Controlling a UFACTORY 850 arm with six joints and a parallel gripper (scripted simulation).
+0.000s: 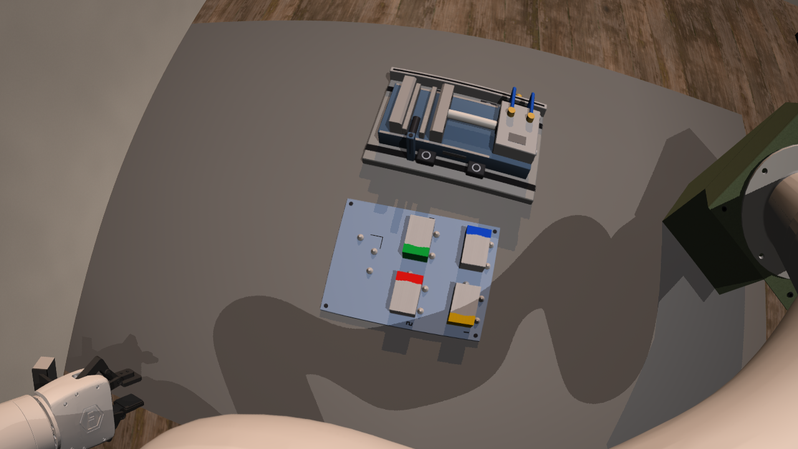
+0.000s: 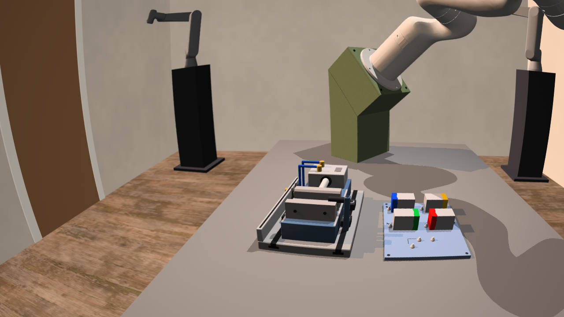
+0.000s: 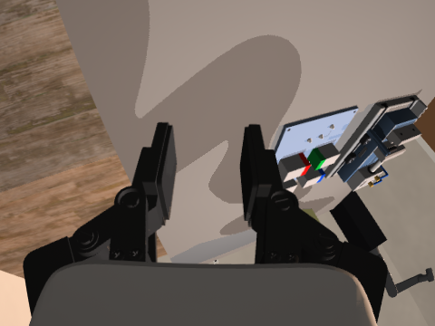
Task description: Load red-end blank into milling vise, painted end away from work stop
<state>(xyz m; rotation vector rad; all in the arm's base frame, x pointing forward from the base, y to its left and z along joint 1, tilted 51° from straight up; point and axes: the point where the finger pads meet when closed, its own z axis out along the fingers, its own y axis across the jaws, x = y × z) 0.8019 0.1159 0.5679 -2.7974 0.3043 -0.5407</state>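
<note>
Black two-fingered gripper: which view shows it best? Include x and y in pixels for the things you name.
The wrist view: both fingers of the black two-fingered gripper (image 3: pixel 208 169) (image 1: pixel 136 390) fill it, apart with nothing between. The top view shows it small, bottom left; the exterior view doesn't show it.

gripper (image 1: pixel 133 390) (image 3: pixel 208 144) partly open; empty
</note>
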